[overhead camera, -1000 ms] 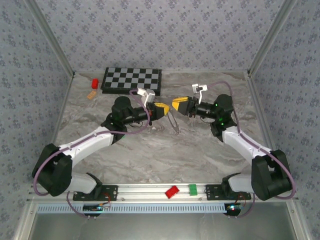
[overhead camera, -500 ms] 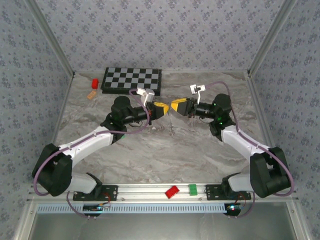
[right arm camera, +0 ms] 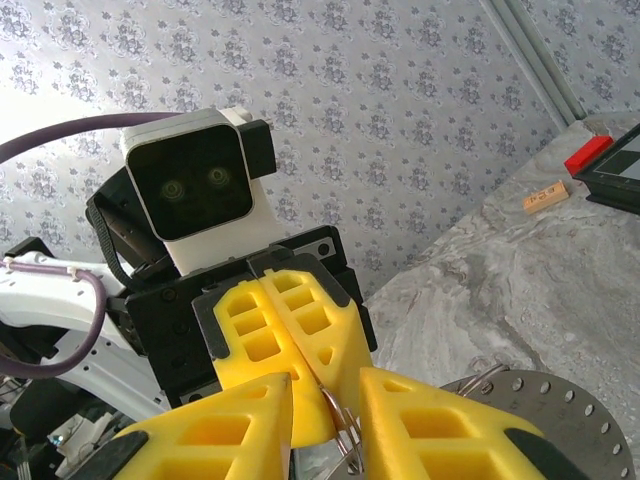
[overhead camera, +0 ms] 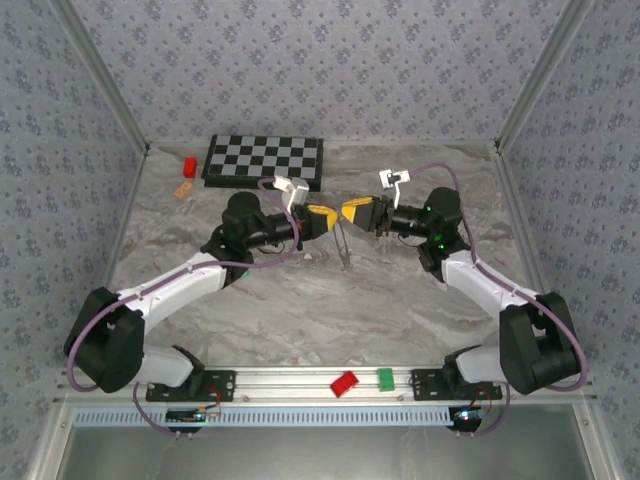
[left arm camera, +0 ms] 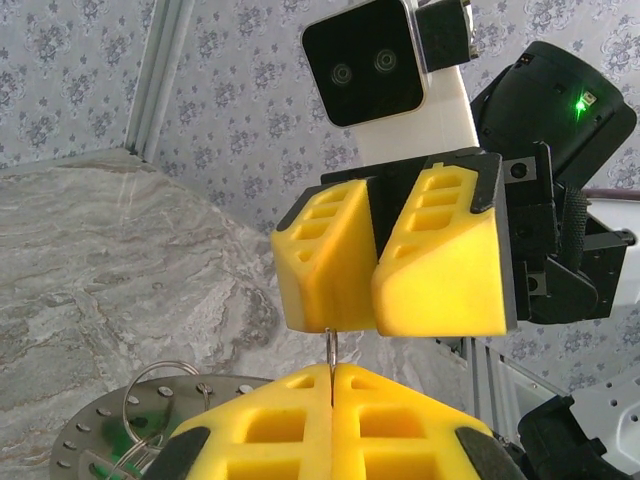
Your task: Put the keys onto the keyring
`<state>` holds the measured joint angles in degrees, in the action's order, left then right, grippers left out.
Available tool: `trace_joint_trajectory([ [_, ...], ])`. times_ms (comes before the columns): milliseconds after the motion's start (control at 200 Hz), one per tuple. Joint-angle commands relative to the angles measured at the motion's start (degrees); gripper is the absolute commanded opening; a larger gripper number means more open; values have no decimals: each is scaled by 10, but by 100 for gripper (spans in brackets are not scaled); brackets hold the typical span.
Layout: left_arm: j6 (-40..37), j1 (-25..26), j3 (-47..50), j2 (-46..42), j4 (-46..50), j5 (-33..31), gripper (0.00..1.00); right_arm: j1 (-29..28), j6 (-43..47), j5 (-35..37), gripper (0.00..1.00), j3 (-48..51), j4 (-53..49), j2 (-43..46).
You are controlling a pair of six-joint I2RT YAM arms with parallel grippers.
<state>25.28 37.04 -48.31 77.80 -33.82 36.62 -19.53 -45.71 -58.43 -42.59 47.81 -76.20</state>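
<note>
Mid-table, the left gripper [left arm camera: 332,378] is clenched on the keyring's [left arm camera: 90,445] thin wire. The right gripper [left arm camera: 373,318] sits narrowly parted around it; I cannot tell whether it grips.

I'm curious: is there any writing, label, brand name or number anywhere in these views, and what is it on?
No text here can be read.
The small tan block beside the red block: dark marks on its top face, too blurred to read.
The chessboard: plain squares, no letters or numbers visible.
</note>
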Motion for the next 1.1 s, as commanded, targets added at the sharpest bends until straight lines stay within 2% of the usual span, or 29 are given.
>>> trace_joint_trajectory([
  [0, -5, -7, -30, -2, -45, 2, 0, -5, -7, -24, 23, -16, 12, -1],
  [555, 5, -16, -31, 12, -48, -2, 0, -10, -48, -47, 22, -10, 72, 1],
  [745, 10, -17, -33, 16, -55, 3, 0, -14, -48, -51, 17, -10, 74, 0],
  [1095, 16, -17, -28, 13, -61, 6, 0, -16, -24, -41, 16, -9, 48, -5],
])
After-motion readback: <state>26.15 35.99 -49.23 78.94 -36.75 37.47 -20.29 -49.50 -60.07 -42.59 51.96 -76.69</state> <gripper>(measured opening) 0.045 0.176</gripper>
